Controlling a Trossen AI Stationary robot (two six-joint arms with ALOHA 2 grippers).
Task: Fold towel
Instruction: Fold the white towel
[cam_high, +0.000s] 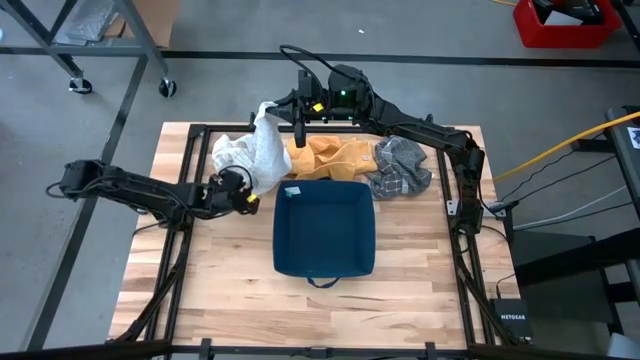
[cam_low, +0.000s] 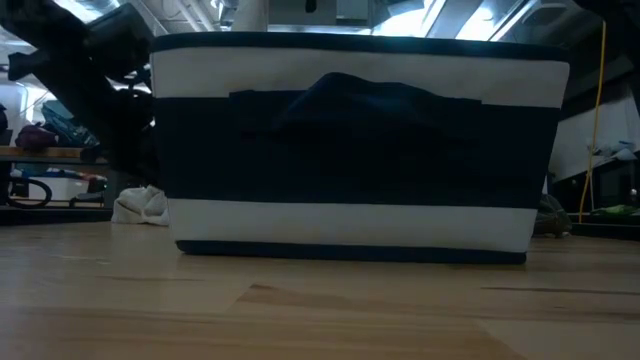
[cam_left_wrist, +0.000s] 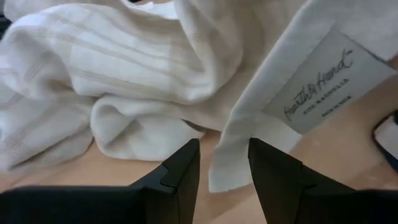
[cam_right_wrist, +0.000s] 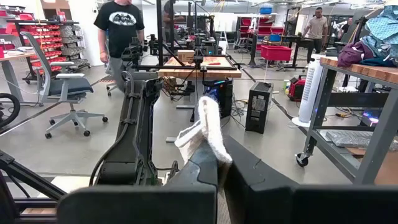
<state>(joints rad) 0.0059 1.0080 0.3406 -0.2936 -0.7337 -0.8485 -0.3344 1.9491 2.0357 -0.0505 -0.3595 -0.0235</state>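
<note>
A white towel (cam_high: 255, 150) hangs from my right gripper (cam_high: 283, 112), which is shut on its raised top above the table's far left. The towel's lower folds (cam_left_wrist: 124, 81) rest on the wood. Its labelled corner (cam_left_wrist: 317, 87) droops toward my left gripper (cam_left_wrist: 224, 163), which is open and low at the towel's near side. A narrow strip of the towel's edge (cam_left_wrist: 231, 149) lies just ahead of the gap between the left fingers; I cannot tell whether they touch it. My right gripper pinches a bunched part of the towel's top (cam_right_wrist: 205, 127) between its two fingers, and a tuft sticks out past the fingertips. The fingers lie level, coming from the table's right. The towel hangs below them, with its lower part heaped on the table.
A navy fabric bin (cam_high: 325, 230) stands at the table's middle, close to the right of my left gripper. An orange towel (cam_high: 325, 155) and a grey plaid towel (cam_high: 402, 167) lie behind it. Bare wood (cam_high: 200, 290) spreads at the near left. People stand in the room beyond.
</note>
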